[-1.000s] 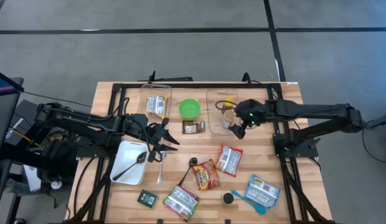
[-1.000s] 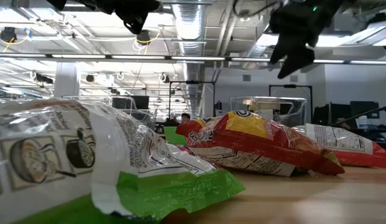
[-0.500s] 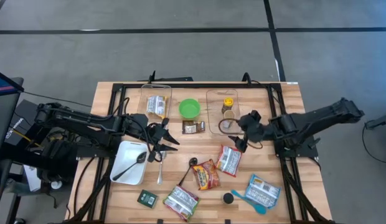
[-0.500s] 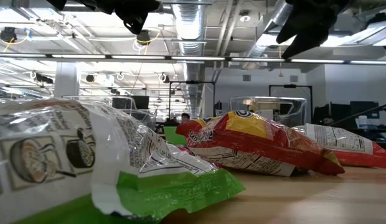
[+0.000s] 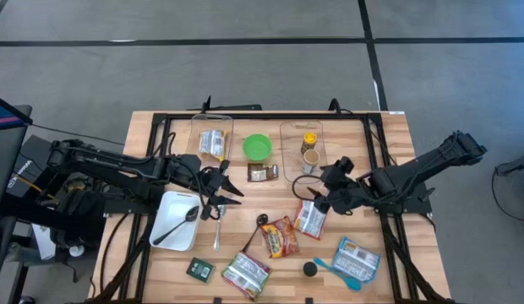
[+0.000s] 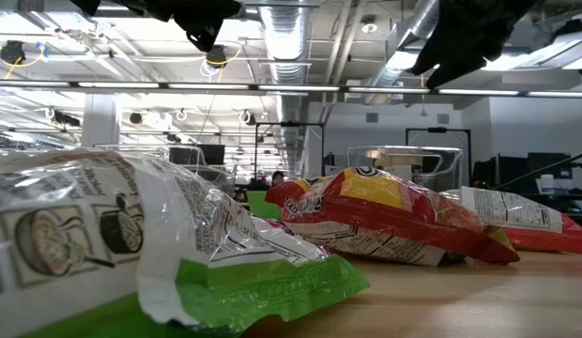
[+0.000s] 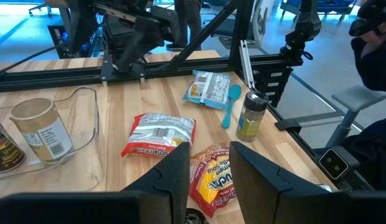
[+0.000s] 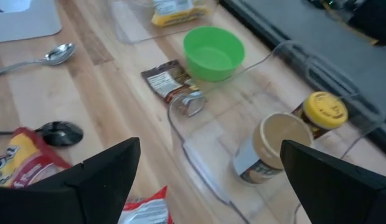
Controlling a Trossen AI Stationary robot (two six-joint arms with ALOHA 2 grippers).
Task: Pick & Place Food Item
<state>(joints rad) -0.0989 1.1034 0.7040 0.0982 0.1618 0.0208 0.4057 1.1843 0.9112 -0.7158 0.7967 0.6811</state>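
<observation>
red-white snack bag (image 5: 311, 218) just beside right gripper (image 5: 319, 199), fingers spread, apart.

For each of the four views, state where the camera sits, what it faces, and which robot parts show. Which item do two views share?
High: overhead, facing down; both arms, table.
Low: tabletop level, facing packets; arms overhead.
Left wrist: behind left claw, facing packets.
Right wrist: behind open right claw, facing green bowl.
Shared: the bowl, high and right wrist.

Matt pale wood table (image 5: 389, 253); glossy crinkled plastic packets (image 6: 385, 221); clear plastic bin (image 8: 243, 124); shiny metal spoon (image 8: 37, 59).
</observation>
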